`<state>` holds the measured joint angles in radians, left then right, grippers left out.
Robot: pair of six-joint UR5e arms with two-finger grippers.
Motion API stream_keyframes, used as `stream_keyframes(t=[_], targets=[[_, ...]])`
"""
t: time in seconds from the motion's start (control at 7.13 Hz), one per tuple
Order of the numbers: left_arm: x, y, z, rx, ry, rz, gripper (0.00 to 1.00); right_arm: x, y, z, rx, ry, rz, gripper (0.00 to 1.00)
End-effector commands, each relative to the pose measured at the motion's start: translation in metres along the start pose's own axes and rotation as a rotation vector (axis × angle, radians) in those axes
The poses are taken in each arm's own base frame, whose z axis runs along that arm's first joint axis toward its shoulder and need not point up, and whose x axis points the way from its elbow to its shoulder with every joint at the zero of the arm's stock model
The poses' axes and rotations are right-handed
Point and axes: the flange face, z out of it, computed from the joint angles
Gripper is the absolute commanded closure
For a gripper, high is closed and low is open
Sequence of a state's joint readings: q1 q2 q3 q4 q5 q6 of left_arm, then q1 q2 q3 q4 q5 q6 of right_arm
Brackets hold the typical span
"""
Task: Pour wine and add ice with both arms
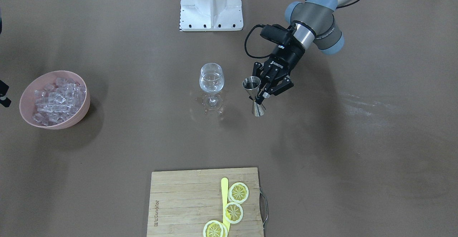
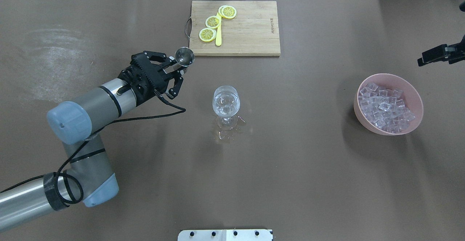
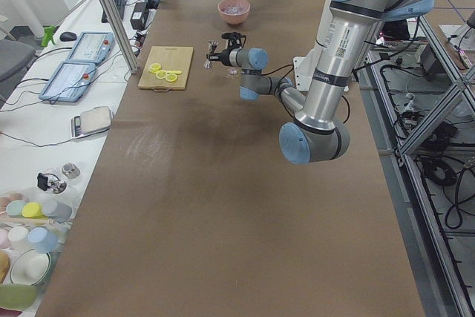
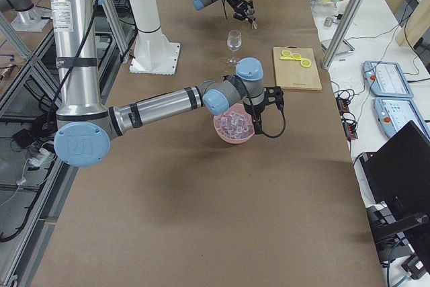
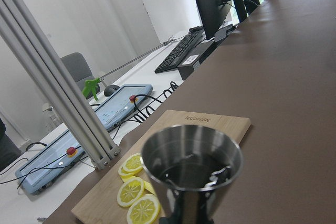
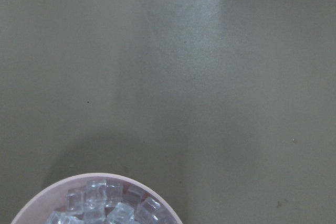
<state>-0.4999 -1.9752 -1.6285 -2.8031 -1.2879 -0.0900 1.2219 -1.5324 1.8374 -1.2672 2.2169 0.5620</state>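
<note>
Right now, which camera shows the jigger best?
Exterior front-facing: the whole jigger shows, upright, the left gripper at its waist. Left wrist shows only its top cup; overhead only the rim; side views, a speck.

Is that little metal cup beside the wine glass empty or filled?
Partly filled: the left wrist view shows dark, shiny liquid inside the metal cup, below its rim.

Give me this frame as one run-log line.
left gripper: shut on jigger, upright, beside wine glass | right gripper: near bowl of ice, open | liquid in jigger
</note>
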Motion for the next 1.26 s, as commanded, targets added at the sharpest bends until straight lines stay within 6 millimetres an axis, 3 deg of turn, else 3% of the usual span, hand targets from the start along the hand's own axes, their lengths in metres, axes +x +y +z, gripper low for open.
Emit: stream_keyframes(t=[0.0,0.14,0.42,1.12], targets=[[0.031,-0.018,0.011,-0.022,-0.009,0.046,1.00,-0.008,0.002,-0.006,-0.009,-0.031,0.029,0.00],[0.040,-0.035,0.012,-0.002,-0.002,0.182,1.00,-0.008,0.002,-0.006,-0.009,-0.031,0.030,0.00],[0.040,-0.036,0.013,-0.013,-0.001,0.260,1.00,-0.008,0.002,-0.006,-0.008,-0.032,0.033,0.00],[0.038,-0.060,0.018,-0.010,-0.065,0.628,1.00,-0.007,0.002,-0.005,-0.008,-0.030,0.034,0.00]])
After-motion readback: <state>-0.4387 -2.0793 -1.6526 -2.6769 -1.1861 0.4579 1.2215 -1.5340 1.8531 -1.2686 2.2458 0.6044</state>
